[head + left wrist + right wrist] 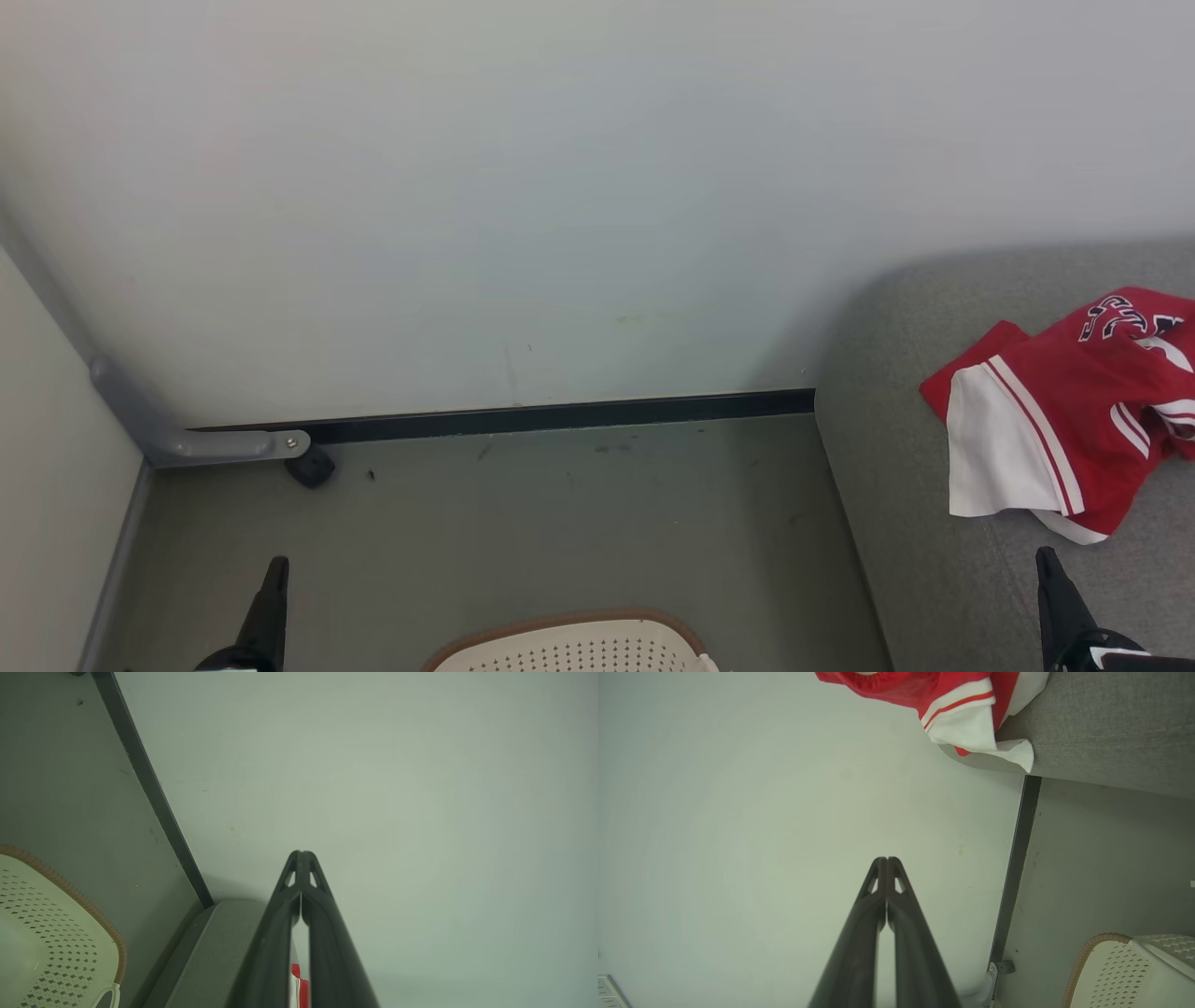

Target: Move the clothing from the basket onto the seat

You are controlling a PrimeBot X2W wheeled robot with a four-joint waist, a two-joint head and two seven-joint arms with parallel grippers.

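Observation:
The red clothing (1074, 420) with white panels and navy lettering lies crumpled on the grey seat (896, 467) at the right; it also appears in the right wrist view (957, 700) on the seat (1111, 728). The cream basket (579, 649) with its brown rim sits at the bottom centre, and what shows of its inside holds no clothing (51, 933) (1125, 970). My left gripper (275, 569) stands at the lower left, shut with its fingertips together (302, 855) and nothing held. My right gripper (1046, 560) is at the lower right over the seat, also shut and holding nothing (886, 861).
A pale wall (560, 187) faces me, with a dark skirting strip (560, 415) along the grey floor (560, 523). A grey metal bracket (187, 439) with a black foot stands in the left corner beside a side wall.

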